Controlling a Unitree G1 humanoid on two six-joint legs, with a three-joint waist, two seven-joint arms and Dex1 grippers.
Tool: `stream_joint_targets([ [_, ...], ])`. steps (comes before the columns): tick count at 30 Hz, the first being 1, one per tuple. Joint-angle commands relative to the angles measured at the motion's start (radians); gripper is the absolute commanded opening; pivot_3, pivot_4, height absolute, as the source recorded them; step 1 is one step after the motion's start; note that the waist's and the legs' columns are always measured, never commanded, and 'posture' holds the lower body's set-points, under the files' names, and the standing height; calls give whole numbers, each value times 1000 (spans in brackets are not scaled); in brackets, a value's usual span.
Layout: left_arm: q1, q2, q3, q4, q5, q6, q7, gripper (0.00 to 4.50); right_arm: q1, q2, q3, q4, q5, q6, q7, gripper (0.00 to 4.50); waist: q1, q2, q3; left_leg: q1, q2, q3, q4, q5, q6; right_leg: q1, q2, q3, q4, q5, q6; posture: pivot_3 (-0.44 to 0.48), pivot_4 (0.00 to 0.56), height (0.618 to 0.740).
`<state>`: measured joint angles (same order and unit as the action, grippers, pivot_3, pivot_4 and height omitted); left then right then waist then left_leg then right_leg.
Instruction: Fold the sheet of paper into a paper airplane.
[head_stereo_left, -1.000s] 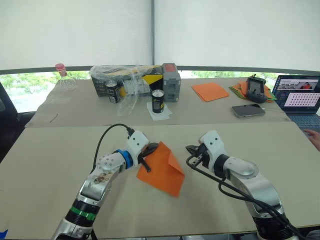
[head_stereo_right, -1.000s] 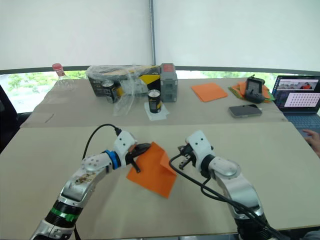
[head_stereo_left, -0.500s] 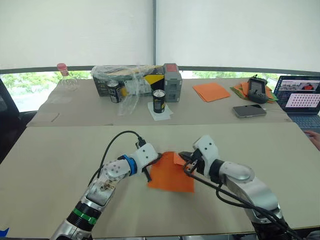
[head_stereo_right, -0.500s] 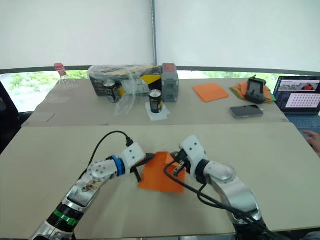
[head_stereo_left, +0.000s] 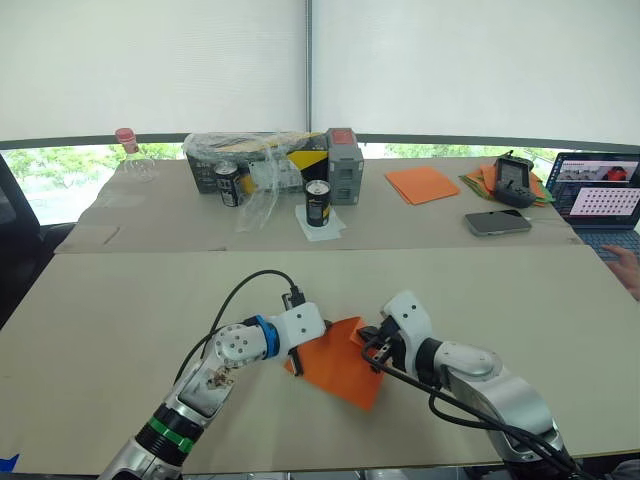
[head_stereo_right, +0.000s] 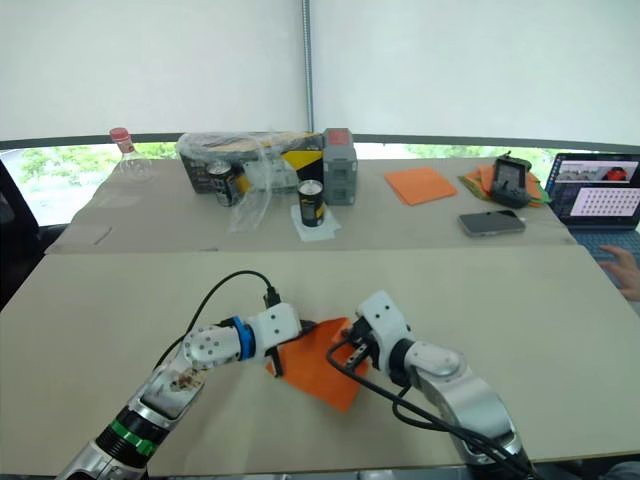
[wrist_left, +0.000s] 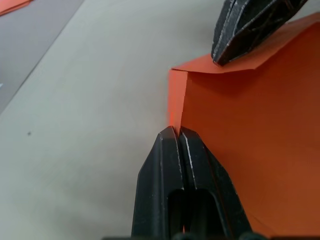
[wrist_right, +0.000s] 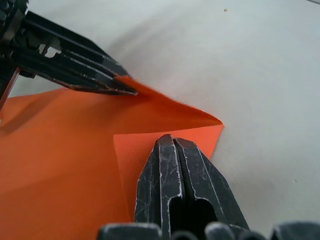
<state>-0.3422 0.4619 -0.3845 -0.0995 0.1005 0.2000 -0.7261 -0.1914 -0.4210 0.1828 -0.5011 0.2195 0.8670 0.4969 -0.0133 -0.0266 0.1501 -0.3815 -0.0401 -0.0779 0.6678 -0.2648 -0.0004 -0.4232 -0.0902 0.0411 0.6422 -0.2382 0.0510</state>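
Both grippers, left and right, pinched the paper on the bench; wrist views revealed a folded-over corner.

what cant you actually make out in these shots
- Sheet of paper: its left corner is hidden behind the left gripper in the head views.
- Right gripper: its closed tips cover the paper beneath in the right wrist view, so a grip is unclear.
- Can labels: too small.
- Laptop: cut off by the frame edge.
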Motion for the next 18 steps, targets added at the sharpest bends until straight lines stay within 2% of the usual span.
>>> stream_joint_targets([
  [1,-7,8,-12,-22,18,0,-20,48,-19,2,-19,-27,12,-6,-9,0,0,0,0,0,0,0,0,0,0,0,0,0,0,0,0,0,150,740],
  [12,-28,13,-44,2,56,4,-73,48,-36,25,-23,-23,21,-30,-18,0,0,0,0,0,0,0,1,0,0,0,0,0,1,0,0,0,150,740],
  [18,-29,5,-40,3,66,5,-76,48,-47,61,23,71,-7,-58,-26,0,1,0,0,0,0,0,1,0,0,1,0,0,1,0,0,0,150,740],
])
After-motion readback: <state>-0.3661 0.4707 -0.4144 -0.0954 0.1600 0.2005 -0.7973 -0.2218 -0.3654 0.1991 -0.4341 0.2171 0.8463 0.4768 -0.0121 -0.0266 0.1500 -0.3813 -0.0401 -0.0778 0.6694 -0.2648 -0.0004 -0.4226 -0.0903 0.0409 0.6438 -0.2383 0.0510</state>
